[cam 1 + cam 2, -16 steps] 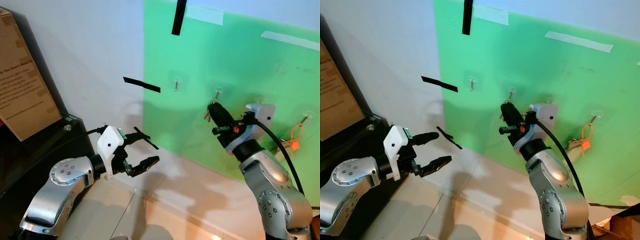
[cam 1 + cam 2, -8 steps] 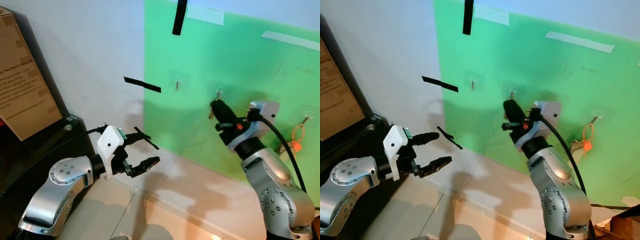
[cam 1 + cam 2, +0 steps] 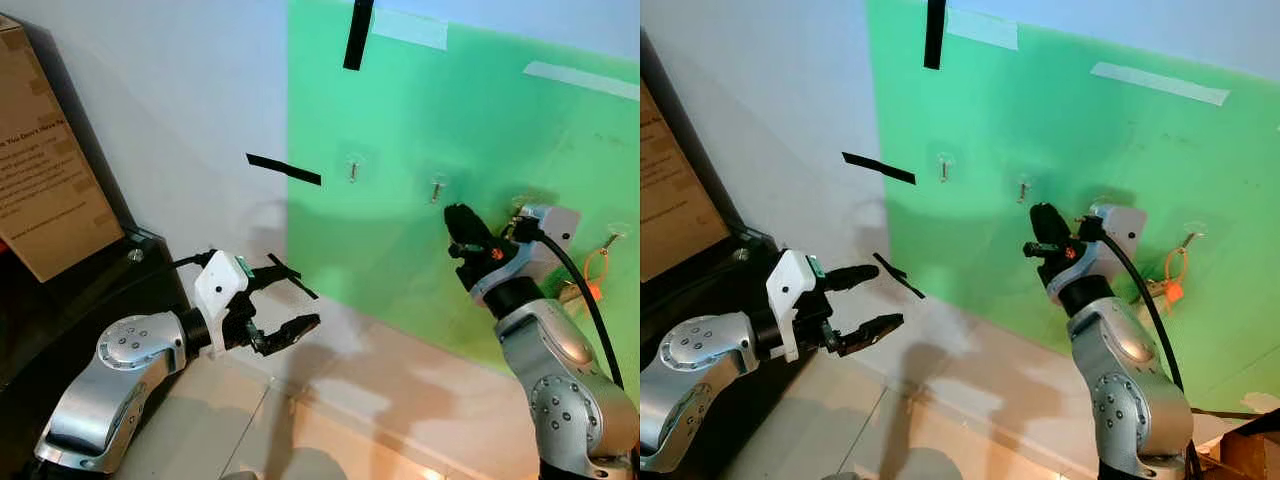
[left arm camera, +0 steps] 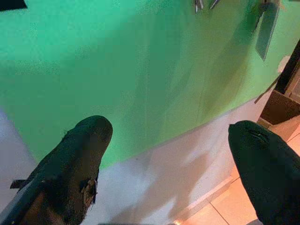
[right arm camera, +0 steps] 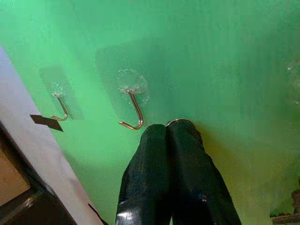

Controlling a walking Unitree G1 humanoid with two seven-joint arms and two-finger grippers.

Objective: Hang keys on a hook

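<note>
The right gripper [image 5: 168, 133] is raised in front of the green panel [image 3: 480, 130] on the wall, its two black fingers [image 5: 150, 173] pressed flat together. A thin metal key ring [image 5: 180, 122] peeks out in an arc just past the fingertips, pinched between them, so the keys sit right at the very tip of the jaws; the rest of the keys I cannot make out. Just beside the fingertips, a little off to one side, is a copper-coloured hook [image 5: 133, 112] on a clear stuck-on pad, near the ring but not touching it. A second hook [image 5: 60, 105] of the same kind sits further along the panel. Far out by the panel's right edge, an orange tag [image 3: 592, 288] hangs from another hook. The left gripper [image 3: 290, 305] is held low beside the white wall, well apart from the hooks, its fingers [image 4: 77, 164] spread wide with nothing between them. A brown cardboard box [image 3: 45, 170] leans against the wall on the far left.
</note>
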